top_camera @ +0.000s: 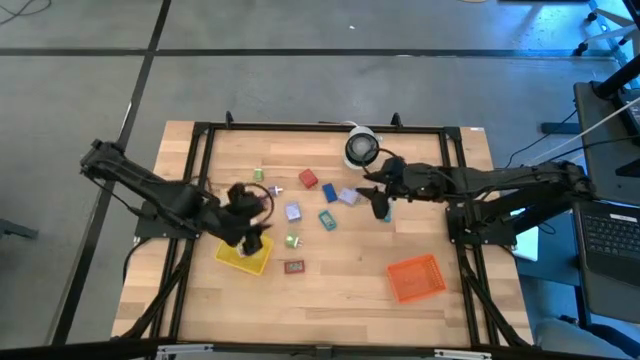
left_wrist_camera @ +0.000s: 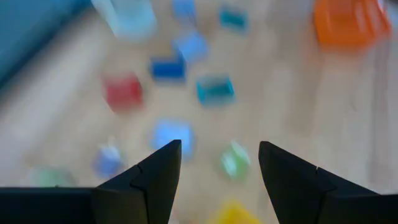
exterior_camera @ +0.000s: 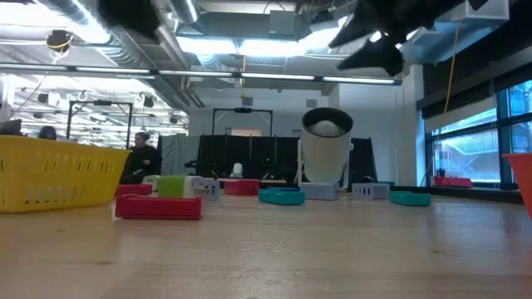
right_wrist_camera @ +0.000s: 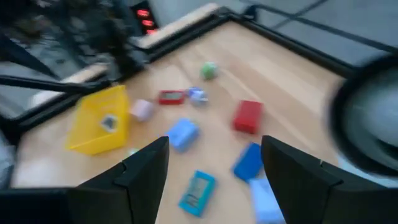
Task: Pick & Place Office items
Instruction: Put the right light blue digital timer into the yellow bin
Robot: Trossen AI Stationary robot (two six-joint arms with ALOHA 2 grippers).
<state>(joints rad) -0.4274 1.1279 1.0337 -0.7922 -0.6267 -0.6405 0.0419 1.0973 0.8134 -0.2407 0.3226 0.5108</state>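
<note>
office items (top_camera: pixel 320 205) scattered mid-table between yellow tray (top_camera: pixel 243 256) and white lamp (top_camera: pixel 360 149) | left gripper (top_camera: pixel 250 228) over yellow tray, right gripper (top_camera: pixel 382 207) above pieces, both spread, empty | likely light, rigid, slick; pinch flat sides

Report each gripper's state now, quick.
Left gripper: open, empty, above the yellow square tray.
Right gripper: open, empty, over the scattered small blocks.
</note>
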